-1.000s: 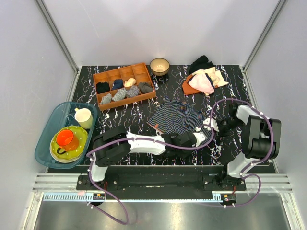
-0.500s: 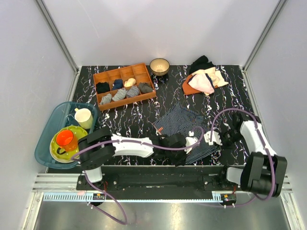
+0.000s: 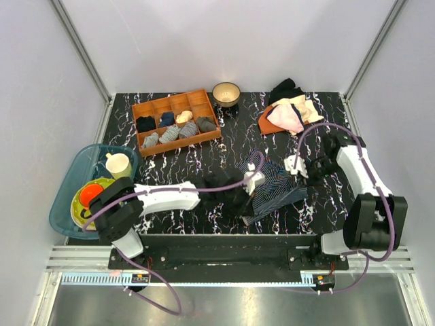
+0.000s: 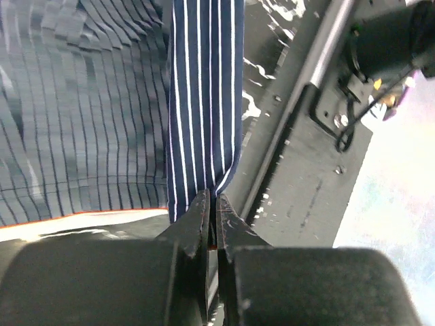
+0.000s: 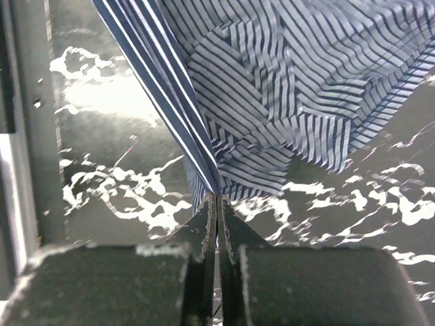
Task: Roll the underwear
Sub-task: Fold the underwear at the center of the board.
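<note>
Near the worktop's (image 3: 238,136) front centre, we stretch navy pinstriped, red-edged underwear (image 3: 273,190) between left claw (image 3: 253,178) and right claw (image 3: 293,167), each clamped on a fold. Both sit farther back than half a second ago. The wooden tray (image 3: 180,142) holds rolled cloths (image 3: 170,133); a cup (image 3: 117,164) stands in the teal basin (image 3: 68,178).

Open marble tabletop (image 3: 197,161) separates organizer tray (image 3: 199,100) (far-left) from underwear (image 3: 279,187).
</note>
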You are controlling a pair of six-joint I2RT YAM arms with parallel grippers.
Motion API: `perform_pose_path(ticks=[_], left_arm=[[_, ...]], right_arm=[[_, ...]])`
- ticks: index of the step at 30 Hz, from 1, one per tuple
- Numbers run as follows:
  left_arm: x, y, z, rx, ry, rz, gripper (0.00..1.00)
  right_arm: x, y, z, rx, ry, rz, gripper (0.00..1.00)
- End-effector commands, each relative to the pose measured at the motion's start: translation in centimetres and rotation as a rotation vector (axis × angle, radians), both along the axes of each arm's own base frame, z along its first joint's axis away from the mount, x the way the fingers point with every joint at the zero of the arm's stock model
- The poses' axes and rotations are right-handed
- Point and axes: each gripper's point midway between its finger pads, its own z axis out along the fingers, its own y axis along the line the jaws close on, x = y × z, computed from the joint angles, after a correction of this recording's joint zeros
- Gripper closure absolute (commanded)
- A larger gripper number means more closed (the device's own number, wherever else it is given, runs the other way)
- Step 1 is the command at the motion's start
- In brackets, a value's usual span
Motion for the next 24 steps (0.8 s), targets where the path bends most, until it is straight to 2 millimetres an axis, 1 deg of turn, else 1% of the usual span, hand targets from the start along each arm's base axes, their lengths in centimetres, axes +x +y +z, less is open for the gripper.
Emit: perform_pose_path(ticks=[1, 2, 3, 4, 5, 6, 7, 8, 9, 10, 11, 12, 14, 15, 16, 17, 18, 19, 21, 22, 24], left_arm=[[3.3, 1.0, 2.6, -0.094, 0.010, 0.055, 1.00], [4.0, 1.4, 2.6, -0.094, 0.012, 0.068, 1.00], [4.7, 1.8, 2.6, -0.094, 0.016, 0.083, 1.00], [6.3, 2.6, 2.6, -0.097, 0.017, 0.122, 1.00], [6.9, 3.3, 2.2, -0.077, 0.027, 0.141, 1.00], [7.7, 3.8, 2.2, -0.071, 0.025, 0.163, 1.00], [9.3, 4.7, 2.2, -0.069, 0.022, 0.207, 1.00], [10.0, 5.3, 2.0, -0.054, 0.028, 0.226, 1.00], [10.7, 5.9, 1.8, -0.049, 0.031, 0.246, 1.00], [12.0, 6.7, 1.9, -0.046, 0.030, 0.281, 1.00], [12.6, 7.1, 1.8, -0.039, 0.027, 0.292, 1.00], [13.7, 7.8, 1.7, -0.035, 0.028, 0.320, 1.00], [14.8, 8.6, 1.3, -0.015, 0.033, 0.349, 1.00], [15.9, 9.4, 1.1, -0.002, 0.025, 0.381, 1.00], [16.2, 9.8, 0.4, 0.022, 0.037, 0.393, 1.00], [16.9, 10.0, 0.5, 0.027, 0.024, 0.401, 1.00], [17.6, 10.6, 0.2, 0.039, 0.024, 0.422, 1.00], [17.9, 10.9, -0.4, 0.055, 0.033, 0.427, 1.00], [18.9, 11.2, -0.5, 0.064, 0.027, 0.437, 1.00], [18.9, 11.4, -1.2, 0.084, 0.039, 0.436, 1.00], [19.5, 11.6, -1.4, 0.093, 0.039, 0.446, 1.00]], right_arm=[[4.5, 4.3, 1.7, 0.061, -0.042, -0.071, 1.00], [6.3, 4.8, 1.3, 0.060, -0.068, -0.084, 1.00], [7.3, 5.2, 1.2, 0.046, -0.074, -0.100, 1.00], [8.8, 5.6, 1.8, 0.048, -0.080, -0.148, 1.00], [10.2, 6.4, 1.1, 0.044, -0.079, -0.152, 1.00], [11.2, 6.4, 0.9, 0.028, -0.083, -0.172, 1.00], [12.8, 6.8, 1.6, 0.031, -0.095, -0.209, 1.00], [13.9, 7.5, 0.6, 0.024, -0.083, -0.214, 1.00], [14.7, 7.7, 0.4, 0.014, -0.084, -0.225, 1.00], [16.1, 8.2, 1.1, 0.020, -0.100, -0.249, 1.00], [17.0, 8.6, 0.1, 0.014, -0.085, -0.256, 1.00], [17.5, 9.4, 0.0, 0.009, -0.082, -0.266, 1.00], [19.3, 10.4, -0.4, 0.009, -0.094, -0.271, 1.00], [20.3, 11.0, 0.0, 0.007, -0.112, -0.282, 1.00], [20.8, 11.3, -0.9, -0.002, -0.099, -0.288, 1.00], [21.4, 11.7, -1.1, -0.003, -0.104, -0.290, 1.00], [22.2, 12.0, -0.7, -0.002, -0.117, -0.303, 1.00], [22.5, 12.2, -1.7, -0.010, -0.101, -0.305, 1.00], [23.3, 12.4, -1.8, -0.017, -0.106, -0.320, 1.00], [23.5, 12.7, -2.4, -0.019, -0.102, -0.316, 1.00], [23.8, 12.9, -2.6, -0.018, -0.105, -0.320, 1.00]])
